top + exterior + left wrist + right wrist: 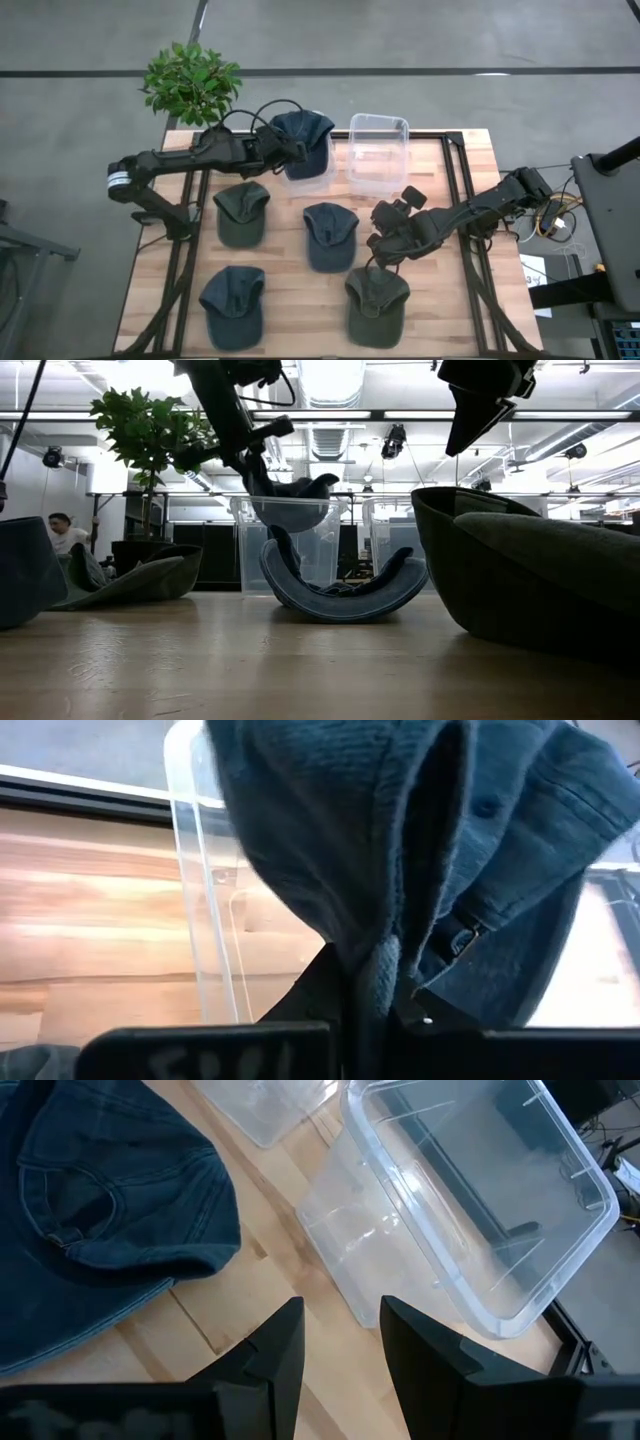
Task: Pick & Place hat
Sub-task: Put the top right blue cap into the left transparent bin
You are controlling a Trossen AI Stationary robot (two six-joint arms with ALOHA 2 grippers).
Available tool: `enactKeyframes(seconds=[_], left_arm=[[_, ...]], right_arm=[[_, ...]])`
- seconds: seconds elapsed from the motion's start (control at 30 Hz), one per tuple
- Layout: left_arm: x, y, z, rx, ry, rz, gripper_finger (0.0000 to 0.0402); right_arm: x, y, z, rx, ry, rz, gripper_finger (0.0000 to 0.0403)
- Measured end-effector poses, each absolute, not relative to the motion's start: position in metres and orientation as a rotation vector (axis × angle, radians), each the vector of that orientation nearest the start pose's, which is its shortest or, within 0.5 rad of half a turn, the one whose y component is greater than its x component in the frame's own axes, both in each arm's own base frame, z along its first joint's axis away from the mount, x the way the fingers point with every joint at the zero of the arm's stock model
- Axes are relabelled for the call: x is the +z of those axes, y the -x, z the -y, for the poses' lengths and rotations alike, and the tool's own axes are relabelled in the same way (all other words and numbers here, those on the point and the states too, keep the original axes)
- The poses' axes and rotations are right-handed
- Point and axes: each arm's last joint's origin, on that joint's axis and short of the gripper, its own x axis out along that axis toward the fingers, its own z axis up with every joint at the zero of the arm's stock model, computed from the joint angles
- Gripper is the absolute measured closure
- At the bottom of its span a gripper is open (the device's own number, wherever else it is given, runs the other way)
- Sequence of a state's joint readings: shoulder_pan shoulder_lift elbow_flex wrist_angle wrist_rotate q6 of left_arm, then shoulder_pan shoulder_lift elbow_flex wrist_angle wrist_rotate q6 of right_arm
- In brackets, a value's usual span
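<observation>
Closest to the high cam's near edge: blue cap (232, 305) near-left, olive cap (377, 305) near-right. Middle row has another olive cap (241, 213) on the left, second blue cap (329, 234) in the centre. Two clear bins at the far edge, side by side; right bin (377, 152) empty.

Left gripper (296, 150) hangs over the left bin (322, 178), pinching a dark blue hat (303, 130) by a fold of cloth, jaws nearly shut and still firm on it. Hat sits partly above the rim, crown already over the opening, not yet down inside afaict.

Right gripper (385, 245) waits over the table just right of centre blue cap, fingers (428, 1342) apart, nothing between them.

Tips for the drop, imo:
- get the whole hat inside the rim line before letting go, brim tends to catch on the wall
- open fully, cloth likes to cling to the pads
- lift straight up after, else the hat drags back out
- keep clear of the right bin's wall, v close
</observation>
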State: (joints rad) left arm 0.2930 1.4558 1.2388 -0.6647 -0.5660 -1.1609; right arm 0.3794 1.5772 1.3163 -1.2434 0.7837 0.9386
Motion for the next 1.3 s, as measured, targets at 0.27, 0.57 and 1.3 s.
enactKeyframes(seconds=[0.27, 0.57, 1.3], left_arm=[[0.2943, -0.2871, -0.1032, 1.214, 0.887, -0.349, 0.0381], [0.2897, -0.2898, -0.1041, 1.222, 0.875, -0.368, 0.0381], [0.2899, -0.2893, -0.1051, 1.227, 0.851, -0.372, 0.038]], right_arm=[[0.2742, -0.2674, -0.0846, -0.832, 0.023, -0.948, 0.0275], [0.2741, -0.2675, -0.0847, -0.832, 0.023, -0.947, 0.0275], [0.2742, -0.2677, -0.0847, -0.831, 0.021, -0.946, 0.0275]])
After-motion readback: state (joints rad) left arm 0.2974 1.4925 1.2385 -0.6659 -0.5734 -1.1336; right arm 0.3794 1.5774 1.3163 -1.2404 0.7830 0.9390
